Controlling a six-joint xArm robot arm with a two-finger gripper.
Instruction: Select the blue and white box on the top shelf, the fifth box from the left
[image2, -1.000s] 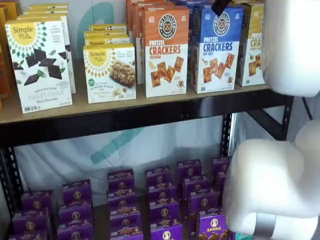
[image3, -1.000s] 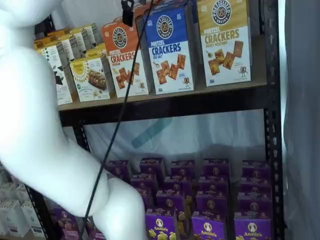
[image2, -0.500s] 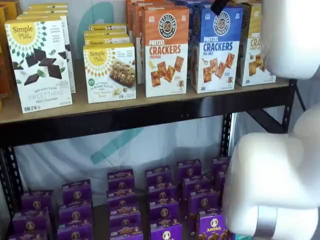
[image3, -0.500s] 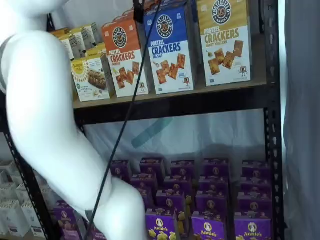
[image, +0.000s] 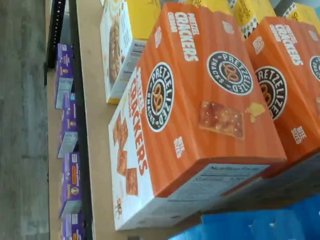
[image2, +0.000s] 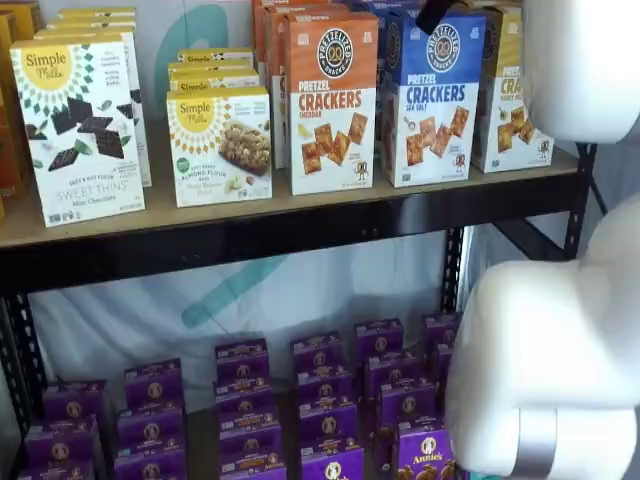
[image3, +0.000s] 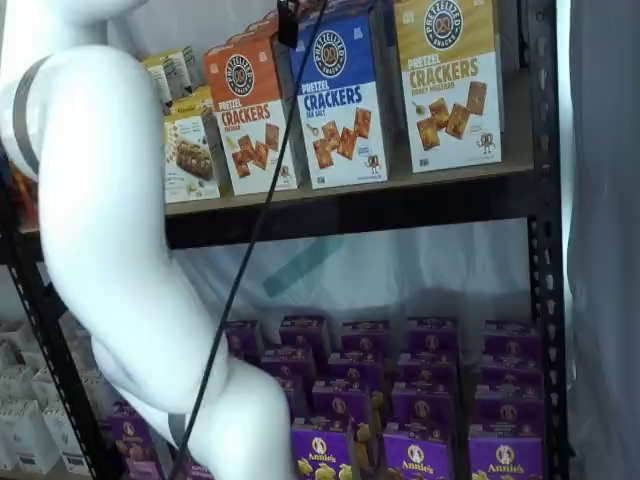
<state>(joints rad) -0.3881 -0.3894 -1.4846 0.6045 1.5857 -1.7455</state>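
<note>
Tall blue and white cardboard box (image2: 432, 98) stands at front edge of tan wooden top shelf (image2: 150, 215), narrow gap from orange cheddar box (image2: 332, 100); yellow box (image3: 447, 82) close on other side. Black gripper finger (image3: 288, 22) at its top; spread per pose, gap unseen. Since 1 s ago white arm (image3: 110, 230) swung right.
</note>
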